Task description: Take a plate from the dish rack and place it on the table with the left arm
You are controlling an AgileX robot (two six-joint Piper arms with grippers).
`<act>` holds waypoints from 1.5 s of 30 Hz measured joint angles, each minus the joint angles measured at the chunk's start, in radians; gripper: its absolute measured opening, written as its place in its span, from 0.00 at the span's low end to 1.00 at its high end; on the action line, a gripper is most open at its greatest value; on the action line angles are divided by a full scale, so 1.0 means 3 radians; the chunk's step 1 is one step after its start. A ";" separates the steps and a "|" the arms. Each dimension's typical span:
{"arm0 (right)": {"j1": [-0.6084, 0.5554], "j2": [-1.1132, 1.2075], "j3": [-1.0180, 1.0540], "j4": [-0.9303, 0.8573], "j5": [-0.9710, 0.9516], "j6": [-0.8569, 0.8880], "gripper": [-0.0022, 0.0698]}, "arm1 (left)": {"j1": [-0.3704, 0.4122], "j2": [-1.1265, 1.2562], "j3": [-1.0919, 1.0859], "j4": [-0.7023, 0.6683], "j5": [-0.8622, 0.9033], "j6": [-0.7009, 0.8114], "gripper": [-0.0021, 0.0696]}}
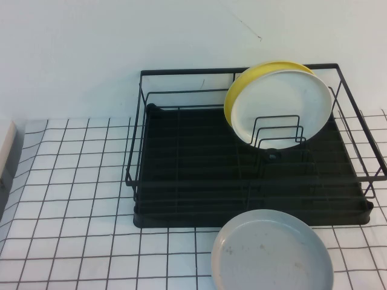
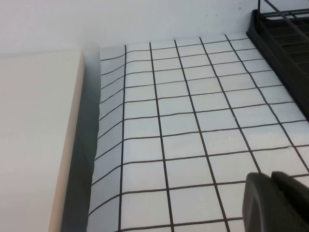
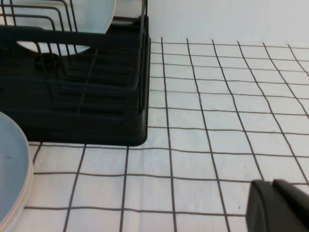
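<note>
The glossy white plate (image 1: 284,106) stands on edge in the back right part of the black wire dish rack (image 1: 181,151), leaning on a yellow plate (image 1: 239,96) behind it, with wire dividers in front. It also shows in the right wrist view (image 3: 96,12). Neither arm shows in the high view. My left gripper (image 2: 270,180) is shut and empty, low over the gridded table (image 1: 72,181) to the left of the rack (image 2: 285,34). My right gripper (image 3: 273,183) is shut and empty over the table to the right of the rack (image 3: 87,111).
A duller pale grey plate (image 1: 272,254) lies flat on the table just in front of the rack's right half; its edge shows in the right wrist view (image 3: 9,169). A beige block (image 2: 34,135) borders the table's left edge. A white wall stands behind the rack.
</note>
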 joint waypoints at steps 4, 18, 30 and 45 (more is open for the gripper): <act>0.0000 0.0000 0.0000 0.0000 0.0000 0.0000 0.03 | 0.0000 0.0000 0.0000 0.0006 -0.0019 0.0000 0.02; 0.0000 0.0000 0.0000 0.0000 0.0000 0.0000 0.03 | 0.0000 0.0000 0.0000 0.0006 -0.0022 -0.0014 0.02; 0.0000 0.0000 0.0000 0.0000 0.0000 0.0000 0.03 | 0.0000 0.0000 0.0000 0.0006 -0.0022 -0.0014 0.02; 0.0000 0.0000 0.0000 0.0000 0.0000 0.0000 0.03 | 0.0000 0.0000 0.0014 0.0006 -0.0180 -0.0006 0.02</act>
